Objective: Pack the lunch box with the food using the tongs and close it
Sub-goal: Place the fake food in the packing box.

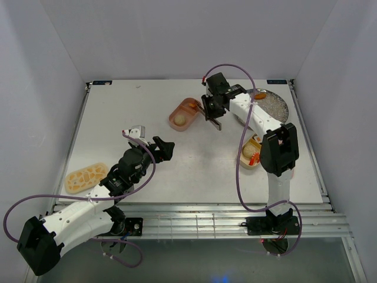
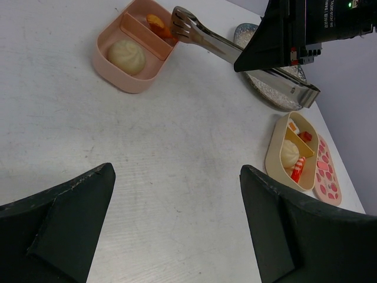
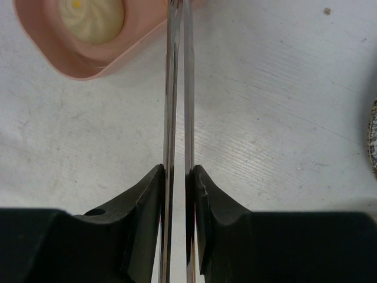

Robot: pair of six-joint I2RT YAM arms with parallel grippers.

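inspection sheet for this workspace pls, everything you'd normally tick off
surface: white table, lightly scuffed
job's things: pink tray holds cream bun and orange piece; tan tray part filled; pink lid beside it; yellow lid by the left arm; tongs tips at the pink tray
clutter: grey plate carrying an orange-topped piece
tools: left tool open, empty; right tool shut on the tongs
cables: purple cables loop off both arms
surroundings: white walls, nothing else seen

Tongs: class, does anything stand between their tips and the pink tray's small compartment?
Nothing visible does. The tongs, held by the right gripper, have their tips at the rim of the pink tray, beside an orange piece.
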